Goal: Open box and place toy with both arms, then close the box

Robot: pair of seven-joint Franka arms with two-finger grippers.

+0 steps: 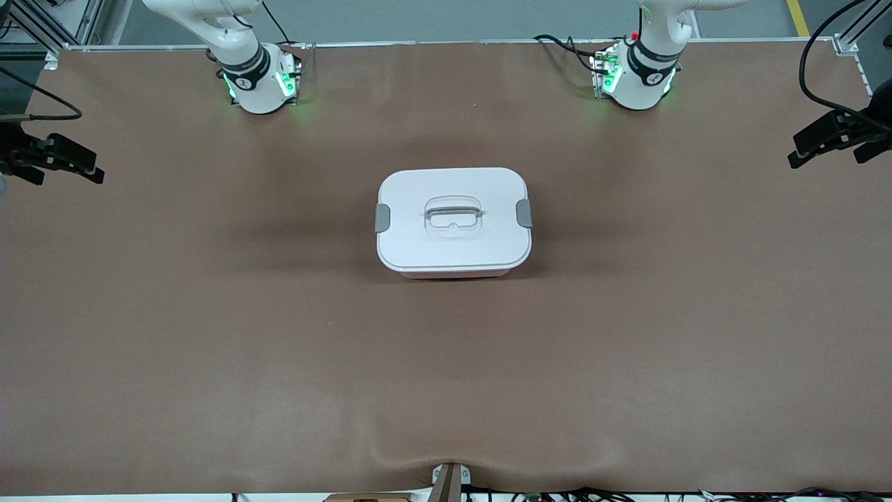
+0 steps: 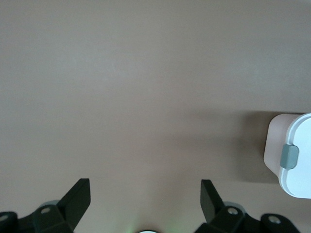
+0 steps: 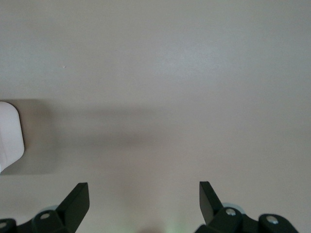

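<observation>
The box [image 1: 418, 244] stands in the middle of the table with its white lid on. Its two grey clips [image 1: 382, 217] [image 1: 524, 213] sit at the ends, and the recessed handle [image 1: 453, 213] is in the lid's centre. The toy is out of view. The two arms' bases [image 1: 637, 77] [image 1: 258, 77] and grippers show in the front view. My left gripper [image 2: 145, 187] hangs open and empty over bare table, with the box's end [image 2: 299, 170] and one clip [image 2: 289, 156] off to its side. My right gripper [image 3: 143, 189] is also open and empty over bare table, with a corner of the lid [image 3: 8, 136] at the picture's edge.
A brown mat [image 1: 209, 335] covers the whole table. My black grippers stick in at the right arm's end [image 1: 52, 157] and at the left arm's end [image 1: 836, 132]. A small bracket [image 1: 449, 481] sits at the table's edge nearest the front camera.
</observation>
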